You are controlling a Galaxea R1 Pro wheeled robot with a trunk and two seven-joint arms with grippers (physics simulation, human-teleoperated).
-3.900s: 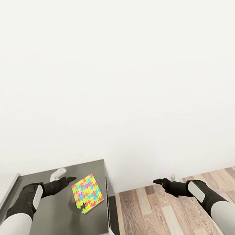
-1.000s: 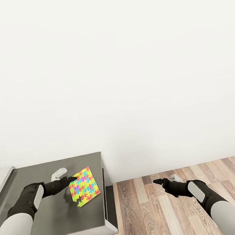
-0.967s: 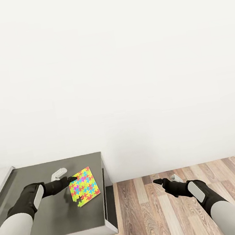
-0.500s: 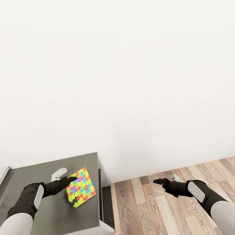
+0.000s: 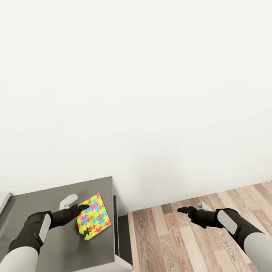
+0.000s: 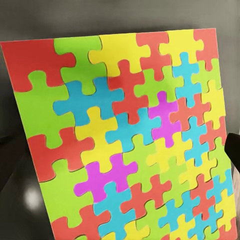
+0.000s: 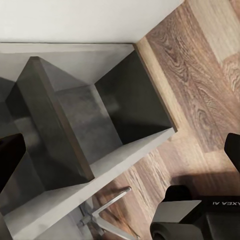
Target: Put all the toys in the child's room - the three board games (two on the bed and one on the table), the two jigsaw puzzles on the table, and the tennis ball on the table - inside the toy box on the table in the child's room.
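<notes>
Still on the dark cabinet [image 5: 62,251], one jigsaw puzzle [image 5: 92,216] lies at the open left gripper [image 5: 82,207]; right gripper [image 5: 183,210] spread, idle; toy box unseen, boxing remains.

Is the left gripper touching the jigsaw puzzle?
Not touching yet: in the head view the left gripper is open over the jigsaw puzzle, which lies on the cabinet top.

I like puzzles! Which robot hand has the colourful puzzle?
Neither gripper has the jigsaw puzzle yet; the left one is open at it over the dark cabinet top. The right gripper holds nothing and hangs over the wood floor.
</notes>
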